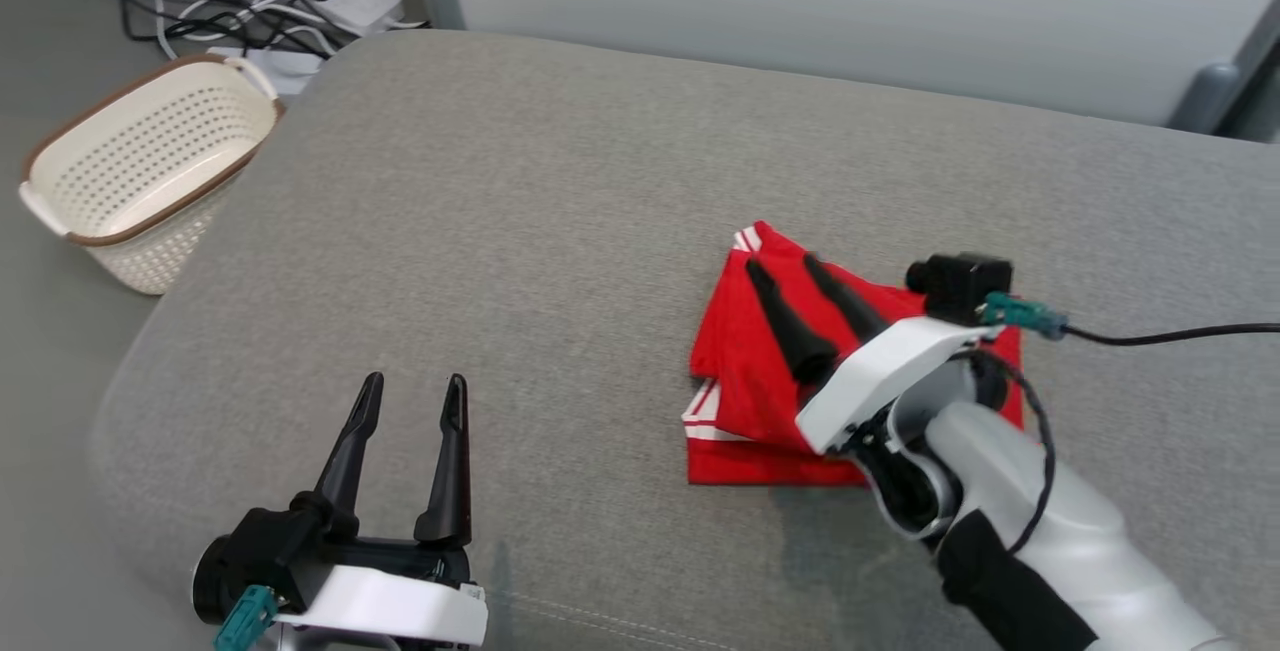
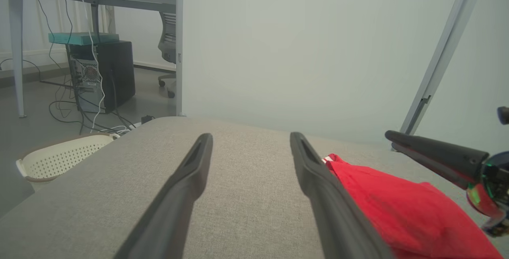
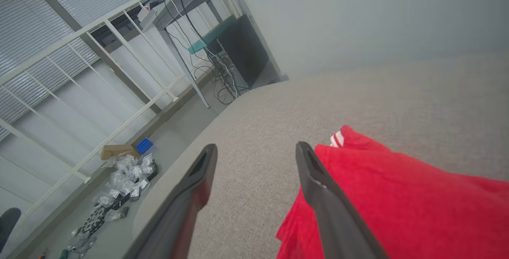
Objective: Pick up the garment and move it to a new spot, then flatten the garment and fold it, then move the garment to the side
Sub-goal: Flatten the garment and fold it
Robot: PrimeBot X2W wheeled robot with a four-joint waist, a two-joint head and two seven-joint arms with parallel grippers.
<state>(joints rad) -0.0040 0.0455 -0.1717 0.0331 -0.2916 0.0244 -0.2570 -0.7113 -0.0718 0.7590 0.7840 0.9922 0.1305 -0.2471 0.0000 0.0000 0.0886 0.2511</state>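
Garment: red, folded, lying flat on right part of grey cushion.
Right gripper: over garment, jaws released, holding nothing.
Left gripper: near cushion front-left, well apart from garment, jaws released.
Basket: on floor, left of cushion.

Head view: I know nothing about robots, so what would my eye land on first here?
The folded red garment with white stripes stands out, lying right of centre on the grey fabric cushion, with the right gripper open over it. At lower left the left gripper is open too, and a cream perforated basket sits on the floor at upper left.
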